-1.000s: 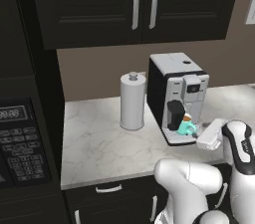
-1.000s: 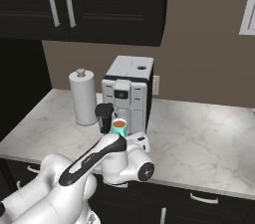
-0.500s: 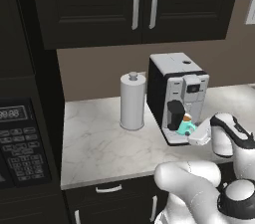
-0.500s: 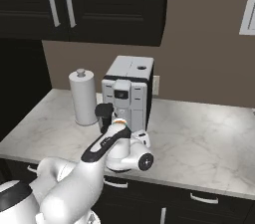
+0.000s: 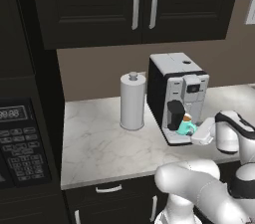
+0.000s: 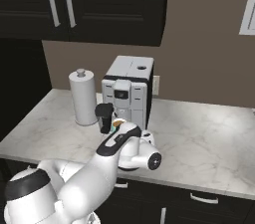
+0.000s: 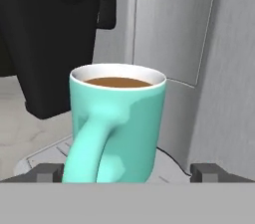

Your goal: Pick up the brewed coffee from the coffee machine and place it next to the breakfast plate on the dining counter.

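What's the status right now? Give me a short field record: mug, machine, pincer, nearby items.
mug: teal mug, coffee at its top, upright on the drip tray of the coffee machine, handle toward the hand camera
pincer: pincer open, one fingertip on either side of the mug base, not closed on it
nearby: paper-towel roll standing left of the machine on the marble counter
task step: mug not yet lifted

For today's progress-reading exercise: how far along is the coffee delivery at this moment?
Done: the arm has reached the coffee machine, and the open tool straddles the teal mug, one fingertip on each side. In hand: the grasp itself; the jaws are not closed and the mug sits on the drip tray. Left: closing, lifting, carrying the mug to the dining counter and setting it beside the plate.
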Motion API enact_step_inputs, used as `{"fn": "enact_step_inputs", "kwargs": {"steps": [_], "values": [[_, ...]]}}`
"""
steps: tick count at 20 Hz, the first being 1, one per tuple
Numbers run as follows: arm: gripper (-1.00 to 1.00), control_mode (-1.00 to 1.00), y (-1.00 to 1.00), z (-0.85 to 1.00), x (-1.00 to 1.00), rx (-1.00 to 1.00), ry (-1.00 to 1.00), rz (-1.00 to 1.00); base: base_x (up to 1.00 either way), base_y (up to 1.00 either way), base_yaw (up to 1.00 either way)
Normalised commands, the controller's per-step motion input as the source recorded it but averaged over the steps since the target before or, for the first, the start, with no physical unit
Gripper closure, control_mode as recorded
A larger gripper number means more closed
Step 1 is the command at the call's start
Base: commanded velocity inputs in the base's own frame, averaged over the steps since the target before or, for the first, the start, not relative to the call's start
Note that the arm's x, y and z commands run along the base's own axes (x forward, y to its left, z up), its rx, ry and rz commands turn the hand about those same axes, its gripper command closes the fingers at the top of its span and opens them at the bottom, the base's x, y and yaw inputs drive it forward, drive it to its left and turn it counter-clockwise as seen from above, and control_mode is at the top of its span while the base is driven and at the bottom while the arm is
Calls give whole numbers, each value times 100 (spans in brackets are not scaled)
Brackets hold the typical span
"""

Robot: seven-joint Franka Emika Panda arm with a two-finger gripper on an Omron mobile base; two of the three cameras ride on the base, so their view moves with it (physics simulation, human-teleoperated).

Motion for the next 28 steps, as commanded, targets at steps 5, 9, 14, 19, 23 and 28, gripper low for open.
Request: {"fn": "enact_step_inputs", "kwargs": {"steps": [5, 9, 14, 19, 23, 28], "values": [[100, -100, 23, -4, 8, 0, 5, 0, 0, 0, 0], [100, -100, 18, 0, 4, 0, 2, 1, 0, 0, 0], [100, -100, -3, 0, -24, 0, 1, 0, 0, 0, 0], [100, -100, -27, 0, -57, 0, 2, 0, 0, 0, 0], [100, -100, -31, 10, -72, 0, 2, 0, 0, 0, 0], [100, -100, -2, 71, -75, 0, 0, 0, 0, 0, 0]]}}
